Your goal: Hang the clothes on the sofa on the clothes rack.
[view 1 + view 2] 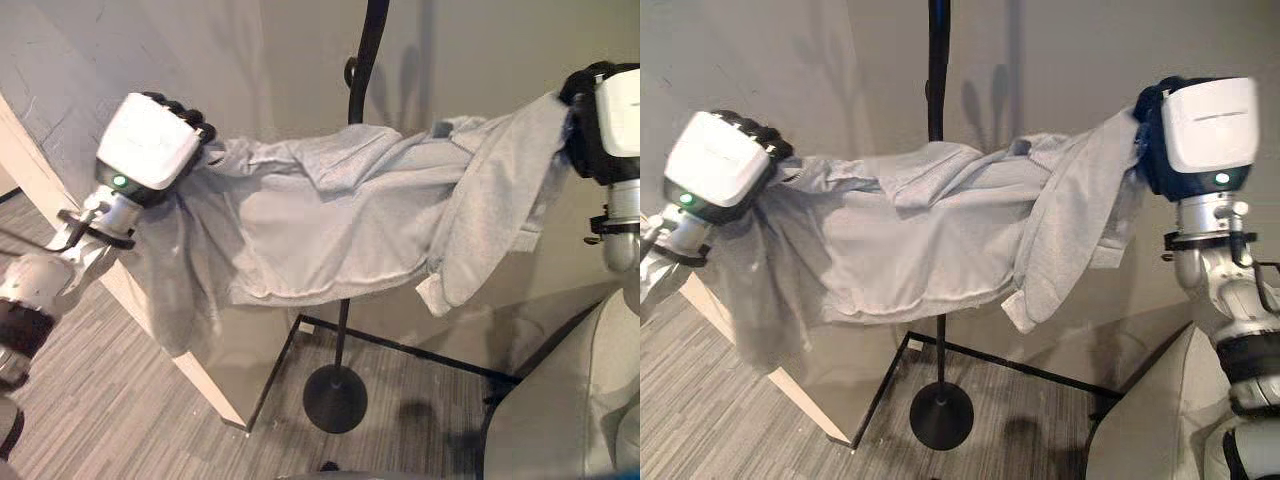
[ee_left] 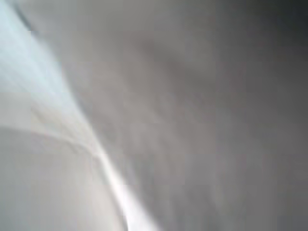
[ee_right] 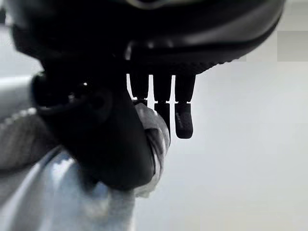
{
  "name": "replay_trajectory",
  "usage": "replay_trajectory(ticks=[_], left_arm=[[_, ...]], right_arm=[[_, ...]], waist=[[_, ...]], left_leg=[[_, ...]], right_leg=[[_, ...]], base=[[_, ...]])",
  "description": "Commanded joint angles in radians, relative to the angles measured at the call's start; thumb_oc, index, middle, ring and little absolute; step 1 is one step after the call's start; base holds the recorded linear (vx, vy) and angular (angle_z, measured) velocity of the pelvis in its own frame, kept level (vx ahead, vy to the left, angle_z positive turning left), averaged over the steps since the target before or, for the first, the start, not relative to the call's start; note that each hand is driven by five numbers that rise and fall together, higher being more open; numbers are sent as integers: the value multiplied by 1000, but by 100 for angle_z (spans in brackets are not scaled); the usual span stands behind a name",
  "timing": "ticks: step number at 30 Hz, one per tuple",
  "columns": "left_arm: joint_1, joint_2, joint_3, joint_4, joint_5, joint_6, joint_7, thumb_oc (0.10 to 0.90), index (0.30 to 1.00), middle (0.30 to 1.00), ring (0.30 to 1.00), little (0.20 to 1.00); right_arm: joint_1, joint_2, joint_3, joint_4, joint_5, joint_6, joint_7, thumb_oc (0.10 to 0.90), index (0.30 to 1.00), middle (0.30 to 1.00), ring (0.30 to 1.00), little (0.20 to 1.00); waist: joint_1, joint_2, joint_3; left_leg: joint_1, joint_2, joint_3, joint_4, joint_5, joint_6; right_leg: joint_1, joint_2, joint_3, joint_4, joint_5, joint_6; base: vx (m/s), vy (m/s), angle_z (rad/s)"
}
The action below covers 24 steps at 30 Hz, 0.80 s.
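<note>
So, you have the grey garment (image 1: 330, 220) off the sofa and lifted, stretched across the middle of the frame between both hands, which is the first part of the job done. At the left of the frame your left hand (image 1: 150, 140) is clenched on one end of the cloth, its dark fingers (image 1: 190, 118) curled over the bunched edge, and a length of fabric hangs down below it. Move to the centre and the black pole of the clothes rack (image 1: 365, 60) rises behind the garment, with its round base (image 1: 335, 397) on the floor below; the cloth passes in front of the pole, and I cannot tell whether it touches any hook or arm there. At the right of the frame your right hand (image 1: 1180, 135) is pinching the other end, thumb and fingers closed on a fold, as its wrist view shows, and a sleeve (image 1: 1055, 250) dangles beside it. What I judge is left: getting the garment onto the rack and letting go with both hands.
</note>
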Motion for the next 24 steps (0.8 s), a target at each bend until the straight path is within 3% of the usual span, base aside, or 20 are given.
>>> replay_trajectory(ticks=[1, 5, 10, 11, 13, 15, 16, 17, 18, 19, 21, 24], left_arm=[[-147, 34, 113, 254, -80, 138, 4, 400, 300, 300, 300, 300], [-80, -29, 125, 332, -87, 133, -33, 400, 300, 300, 300, 300], [155, -125, 319, 256, -120, 141, -38, 400, 300, 300, 300, 300], [298, -191, 448, 194, -158, 140, -28, 400, 300, 300, 300, 300], [417, -288, 564, 122, -233, 137, -17, 400, 300, 300, 300, 300], [497, -406, 622, 63, -324, 98, -1, 400, 300, 300, 300, 300], [520, -451, 632, 43, -371, 77, -2, 400, 300, 300, 300, 300], [543, -495, 640, 25, -428, 48, -11, 466, 399, 399, 399, 399], [573, -555, 661, -10, -529, 10, -21, 731, 796, 796, 796, 796], [602, -597, 674, -47, -611, -16, -33, 800, 900, 900, 900, 900], [644, -701, 694, -119, -833, -69, -83, 800, 900, 900, 900, 900], [682, -783, 682, -189, -1040, -101, -142, 800, 900, 900, 900, 900]], right_arm=[[-131, -87, -56, 10, 88, 29, -38, 400, 300, 300, 300, 300], [-107, -71, -18, 29, 65, 32, -5, 400, 300, 300, 300, 300], [80, 4, -143, -65, 24, 51, 24, 400, 300, 300, 300, 300], [219, 67, -254, -172, 3, 57, 48, 400, 300, 300, 300, 300], [333, 151, -333, -309, -24, 64, 81, 400, 300, 300, 300, 300], [441, 267, -372, -405, -13, 39, 102, 400, 300, 300, 300, 300], [464, 307, -361, -424, -3, 28, 109, 424, 335, 335, 335, 335], [482, 352, -343, -440, 13, 17, 119, 488, 432, 432, 432, 432], [493, 425, -326, -479, 50, 7, 125, 579, 568, 568, 568, 568], [518, 476, -311, -509, 97, -6, 139, 800, 900, 900, 900, 900], [562, 556, -264, -489, 220, -33, 172, 800, 900, 900, 900, 900], [567, 634, -196, -438, 364, -40, 206, 800, 900, 900, 900, 900]], waist=[[40, 31, -56], [35, 20, -48], [42, 11, -40], [51, 6, -32], [54, 0, -29], [53, -5, -29], [52, -7, -29], [52, -9, -24], [51, -10, -22], [48, -11, -22], [49, -11, -15], [48, -10, -9]], left_leg=[[67, 63, 65, -34, -155, 3], [68, 65, 77, -34, -162, 8], [67, 63, 77, -34, -170, 17], [75, 63, 81, -34, -178, 23], [74, 62, 77, -34, -181, 29], [71, 61, 73, -34, -179, 30], [70, 61, 72, -34, -179, 30], [72, 61, 71, -34, -179, 30], [70, 61, 71, -34, -177, 29], [67, 62, 70, -34, -174, 28], [65, 61, 68, -34, -172, 28], [56, 61, 59, -34, -165, 27]], right_leg=[[-131, -1, 8, -58, 153, 24], [-134, -3, 14, -58, 150, 24], [-137, -3, 26, -58, 146, 21], [-131, -4, 35, -58, 139, 16], [-132, -3, 43, -58, 138, 11], [-135, -1, 48, -58, 141, 7], [-137, 0, 50, -58, 141, 5], [-136, 1, 54, -58, 140, 2], [-138, 2, 55, -58, 141, 0], [-142, 3, 57, -58, 144, -2], [-144, 6, 62, -58, 146, -5], [-154, 9, 59, -58, 153, -10]], base=[[31, 33, 0], [53, 31, -2], [43, 25, -14], [53, 16, -14], [49, 17, -10], [13, 17, -9], [0, 0, 0], [9, 10, -5], [-6, 3, -9], [-6, 1, -15], [-5, 1, -8], [-25, -5, 17]])
